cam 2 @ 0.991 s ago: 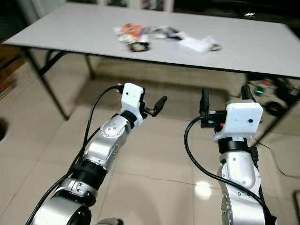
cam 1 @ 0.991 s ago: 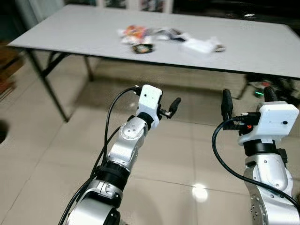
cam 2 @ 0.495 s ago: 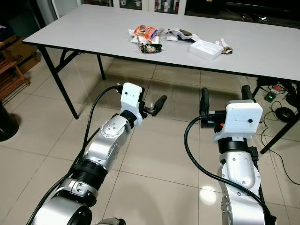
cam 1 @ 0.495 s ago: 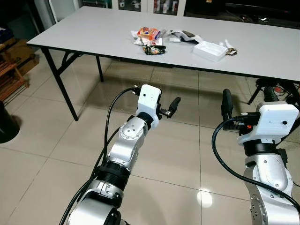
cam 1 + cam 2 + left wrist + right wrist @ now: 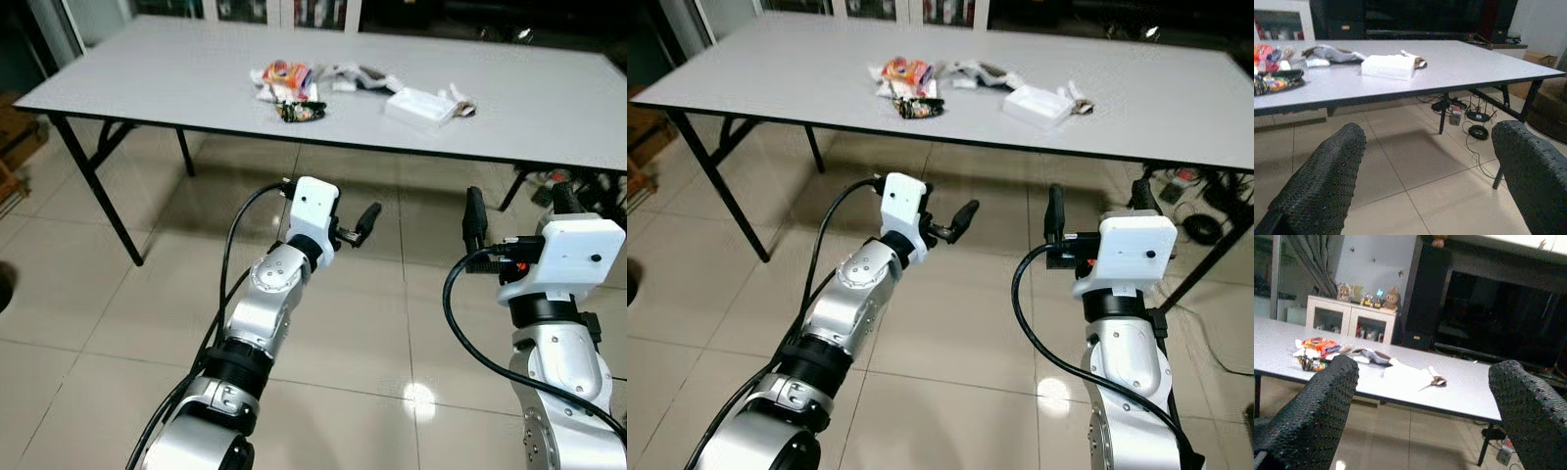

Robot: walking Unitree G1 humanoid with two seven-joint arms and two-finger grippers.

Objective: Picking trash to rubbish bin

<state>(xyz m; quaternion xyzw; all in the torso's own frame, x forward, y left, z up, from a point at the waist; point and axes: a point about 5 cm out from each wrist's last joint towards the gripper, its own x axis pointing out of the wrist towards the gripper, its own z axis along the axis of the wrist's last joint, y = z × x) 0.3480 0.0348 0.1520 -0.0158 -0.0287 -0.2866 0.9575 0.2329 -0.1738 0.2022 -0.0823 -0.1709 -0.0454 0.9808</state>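
Basically nothing done yet: grey table (image 5: 147,78) sits ahead across the tiled floor (image 5: 88,294), all trash on it, none picked, black bin partly visible at the left edge. Trash lies in a loose row running along the table's length: white tray (image 5: 419,104) to the robot's right, long side roughly along that row; crumpled wrappers (image 5: 358,74) in the middle; orange snack packet (image 5: 286,71) to the left. Left gripper (image 5: 355,227) and right gripper (image 5: 514,211) are raised short of the table, fingers spread, empty.
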